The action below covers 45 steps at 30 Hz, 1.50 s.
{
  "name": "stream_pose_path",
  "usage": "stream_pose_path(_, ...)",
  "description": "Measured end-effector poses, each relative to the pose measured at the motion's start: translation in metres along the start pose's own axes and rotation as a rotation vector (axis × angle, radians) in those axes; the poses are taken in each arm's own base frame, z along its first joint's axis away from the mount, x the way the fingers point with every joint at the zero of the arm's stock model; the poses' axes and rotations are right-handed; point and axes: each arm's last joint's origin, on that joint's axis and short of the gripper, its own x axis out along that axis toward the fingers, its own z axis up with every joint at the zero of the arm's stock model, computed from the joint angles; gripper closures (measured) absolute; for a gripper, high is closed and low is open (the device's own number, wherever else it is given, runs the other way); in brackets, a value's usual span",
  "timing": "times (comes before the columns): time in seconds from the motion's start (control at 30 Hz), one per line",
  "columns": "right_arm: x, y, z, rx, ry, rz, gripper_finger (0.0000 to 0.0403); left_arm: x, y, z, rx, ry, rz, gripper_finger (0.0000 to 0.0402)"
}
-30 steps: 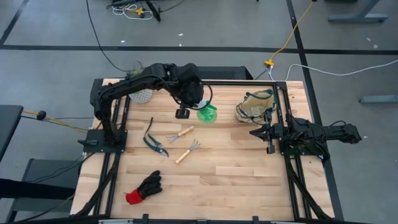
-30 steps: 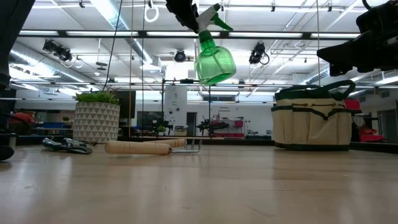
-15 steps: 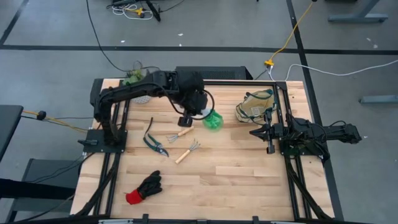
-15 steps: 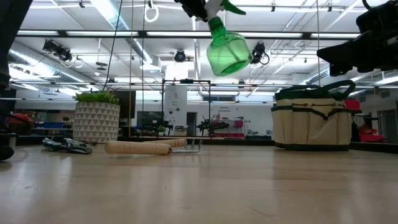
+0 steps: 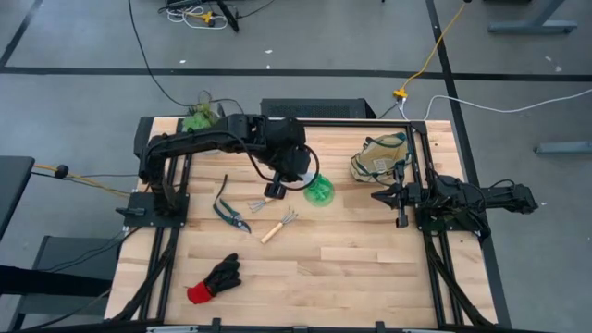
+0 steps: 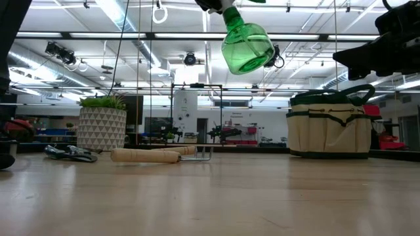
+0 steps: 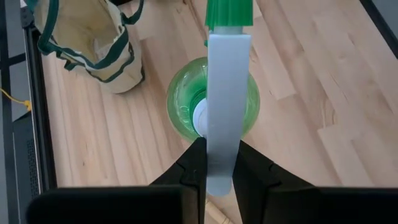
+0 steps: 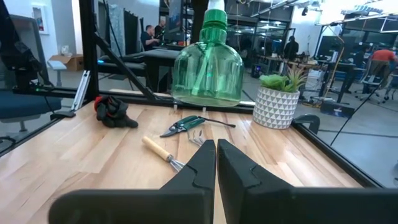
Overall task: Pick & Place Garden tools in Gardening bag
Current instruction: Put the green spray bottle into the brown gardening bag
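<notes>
Green spray bottle [image 5: 321, 191], aloft over mid-table in left gripper [image 7: 219, 163], jaws clamped on its white trigger head; gardening bag [image 5: 380, 157] at table's right edge; right gripper [image 8: 216, 155] beside bag, jaws closed, nothing held

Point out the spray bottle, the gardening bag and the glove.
spray bottle [image 6: 247, 47], low view, on its green body.
gardening bag [image 6: 329, 134], low view, on its front pocket.
glove [image 5: 222, 274], high view, on its black palm.

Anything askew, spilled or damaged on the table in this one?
Nothing stands out. The left gripper holds the green spray bottle in the air; the gardening bag stands upright.
</notes>
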Motion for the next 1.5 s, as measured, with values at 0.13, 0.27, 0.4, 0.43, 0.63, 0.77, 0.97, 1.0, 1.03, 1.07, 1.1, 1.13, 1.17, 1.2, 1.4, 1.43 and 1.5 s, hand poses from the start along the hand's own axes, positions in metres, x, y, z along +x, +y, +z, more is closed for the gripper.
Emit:
stream_pose_path(0.13, 0.0, -0.001, 0.0, -0.018, -0.001, -0.033, 0.0382, 0.0, 0.0, 0.0, -0.021, 0.0, 0.001, 0.0343)
stream_pose_path(0.27, 0.0, -0.002, 0.001, -0.027, -0.002, -0.069, 0.0382, 0.0, 0.0, 0.0, -0.022, 0.0, 0.001, 0.0343)
stream_pose_path(0.4, 0.0, -0.002, 0.001, -0.025, -0.002, -0.068, 0.0382, 0.0, 0.0, 0.0, -0.026, 0.0, 0.001, 0.0343)
stream_pose_path(0.43, 0.0, -0.002, 0.001, -0.024, -0.003, -0.068, 0.0382, 0.0, 0.0, 0.0, -0.03, 0.0, 0.001, 0.0343)
stream_pose_path(0.63, 0.0, -0.002, 0.001, -0.001, -0.005, -0.051, 0.0382, 0.0, 0.0, 0.0, -0.052, 0.0, 0.001, 0.0343)
stream_pose_path(0.77, 0.0, -0.002, 0.001, 0.079, -0.006, -0.052, 0.0382, 0.0, 0.0, 0.0, -0.081, 0.0, 0.001, 0.0342)
stream_pose_path(0.97, 0.0, -0.001, 0.001, 0.217, -0.01, -0.049, 0.0382, 0.0, 0.0, 0.0, -0.084, -0.002, -0.005, 0.0344)
stream_pose_path(1.0, 0.0, -0.002, 0.001, 0.252, -0.011, -0.049, 0.0382, 0.0, 0.0, 0.0, -0.084, -0.002, -0.006, 0.0344)
stream_pose_path(1.03, 0.0, -0.002, 0.001, 0.291, -0.012, -0.049, 0.0382, 0.0, 0.0, 0.0, -0.084, -0.002, -0.006, 0.0344)
stream_pose_path(1.07, 0.0, -0.001, 0.001, 0.327, -0.012, -0.048, 0.0382, 0.0, 0.0, 0.0, -0.084, -0.002, -0.006, 0.0344)
stream_pose_path(1.1, 0.0, -0.002, 0.001, 0.362, -0.013, -0.049, 0.0382, 0.0, 0.0, 0.0, -0.084, -0.002, -0.006, 0.0344)
stream_pose_path(1.13, 0.0, -0.002, 0.001, 0.394, -0.014, -0.048, 0.0382, 0.0, 0.0, 0.0, -0.084, -0.002, -0.006, 0.0344)
stream_pose_path(1.17, 0.0, -0.002, 0.001, 0.423, -0.015, -0.049, 0.0382, 0.0, 0.0, 0.0, -0.084, -0.002, -0.006, 0.0344)
stream_pose_path(1.2, 0.0, -0.002, 0.001, 0.449, -0.016, -0.049, 0.0382, 0.0, 0.0, 0.0, -0.084, -0.002, -0.006, 0.0344)
stream_pose_path(1.4, 0.0, -0.002, 0.008, 0.533, -0.09, -0.038, 0.0382, 0.0, 0.0, 0.0, -0.084, -0.002, -0.006, 0.0344)
stream_pose_path(1.43, 0.0, -0.003, 0.009, 0.533, -0.109, -0.036, 0.0382, 0.0, 0.0, 0.0, -0.084, -0.002, -0.006, 0.0344)
stream_pose_path(1.5, -0.001, -0.003, 0.013, 0.531, -0.135, -0.039, 0.0382, 0.0, 0.0, 0.0, -0.084, -0.002, -0.006, 0.0344)
